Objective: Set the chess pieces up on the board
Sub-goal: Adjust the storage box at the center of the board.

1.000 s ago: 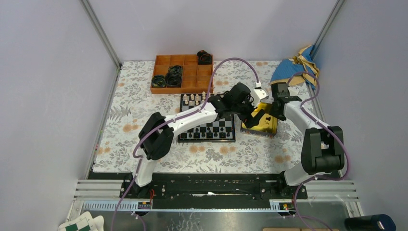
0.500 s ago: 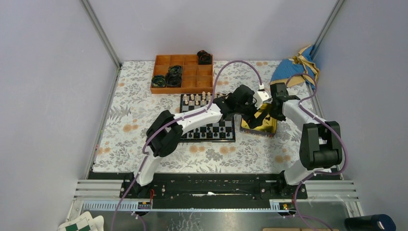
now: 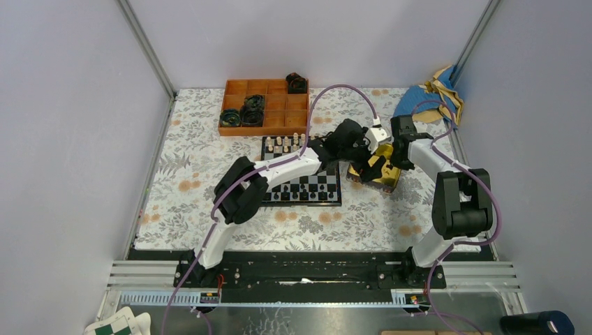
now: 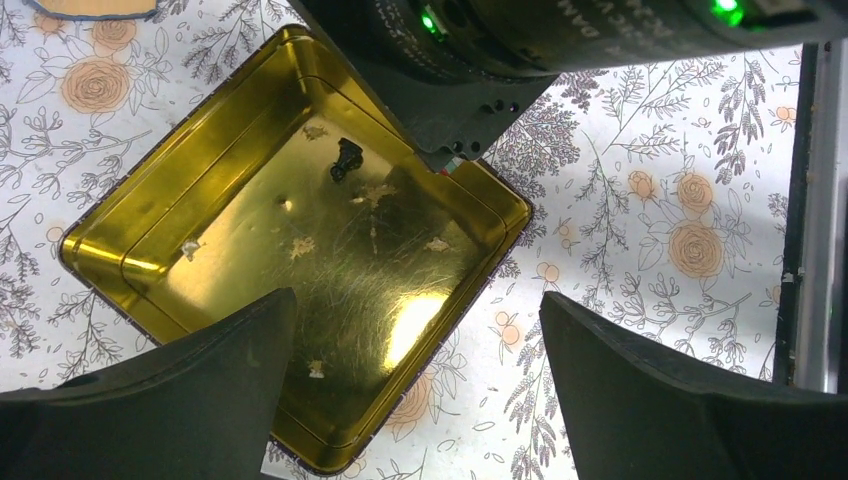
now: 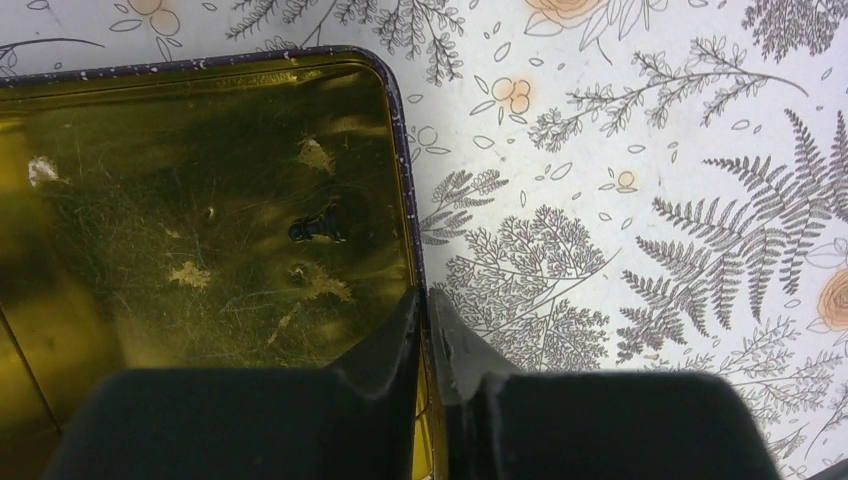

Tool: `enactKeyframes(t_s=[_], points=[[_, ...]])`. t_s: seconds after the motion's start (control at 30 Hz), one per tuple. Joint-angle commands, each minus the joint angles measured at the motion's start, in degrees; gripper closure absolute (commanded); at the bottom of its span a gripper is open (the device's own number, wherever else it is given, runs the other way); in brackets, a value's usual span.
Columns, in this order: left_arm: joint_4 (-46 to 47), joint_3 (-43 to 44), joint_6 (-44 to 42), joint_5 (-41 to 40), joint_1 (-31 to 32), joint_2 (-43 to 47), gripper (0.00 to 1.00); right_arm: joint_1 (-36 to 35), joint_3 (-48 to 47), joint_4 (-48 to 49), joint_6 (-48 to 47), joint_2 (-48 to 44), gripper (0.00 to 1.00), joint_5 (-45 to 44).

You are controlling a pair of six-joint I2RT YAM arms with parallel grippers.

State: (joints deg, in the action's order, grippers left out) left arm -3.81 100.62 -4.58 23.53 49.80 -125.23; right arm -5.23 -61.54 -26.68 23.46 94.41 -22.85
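Note:
The board (image 3: 300, 203) lies mid-table, with black chess pieces (image 3: 301, 195) on its near rows and cream chessmen (image 3: 283, 145) on the far ones. To its right sits a gold tin (image 3: 372, 176) (image 4: 300, 250). One tiny black chess piece (image 4: 347, 159) (image 5: 317, 230) lies on its side inside it. My left gripper (image 3: 363, 150) (image 4: 418, 380) hangs open above the tin's near corner, holding nothing. My right gripper (image 3: 391, 165) (image 5: 428, 300) is shut on the tin's side wall (image 5: 405, 200), one finger inside and one outside.
An orange compartment tray (image 3: 264, 106) holding black coiled rings stands at the back. A blue and yellow cloth (image 3: 426, 98) is bunched at the back right. A floral cloth covers the table. A green-and-white checkered sheet (image 3: 115, 326) lies off the table at the near left.
My right gripper has closed onto the tin's wall, and the tin has turned and shifted slightly away. My left gripper has stayed about where it was, over the tin.

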Motion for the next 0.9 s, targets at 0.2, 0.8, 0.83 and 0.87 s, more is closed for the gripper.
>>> enactKeyframes(t_s=[0.2,0.8,0.83,0.87], points=[[6.7,-1.3,1.2,1.9,-0.2,-0.7,0.01,0.3,-1.0,-0.3,-5.6,-0.7,0.94,-0.3],[10.4,-5.2,3.3,2.2,-0.3,1.4,0.01,1.2,-5.1,5.1,-17.6,3.9,0.95,11.3],[10.4,-5.3,3.3,2.0,-0.3,1.5,0.01,1.1,-6.0,4.8,-17.7,4.4,0.94,12.1],[10.4,-5.4,3.3,1.9,-0.3,1.6,0.01,1.1,-6.6,4.5,-17.8,4.9,0.92,12.5]])
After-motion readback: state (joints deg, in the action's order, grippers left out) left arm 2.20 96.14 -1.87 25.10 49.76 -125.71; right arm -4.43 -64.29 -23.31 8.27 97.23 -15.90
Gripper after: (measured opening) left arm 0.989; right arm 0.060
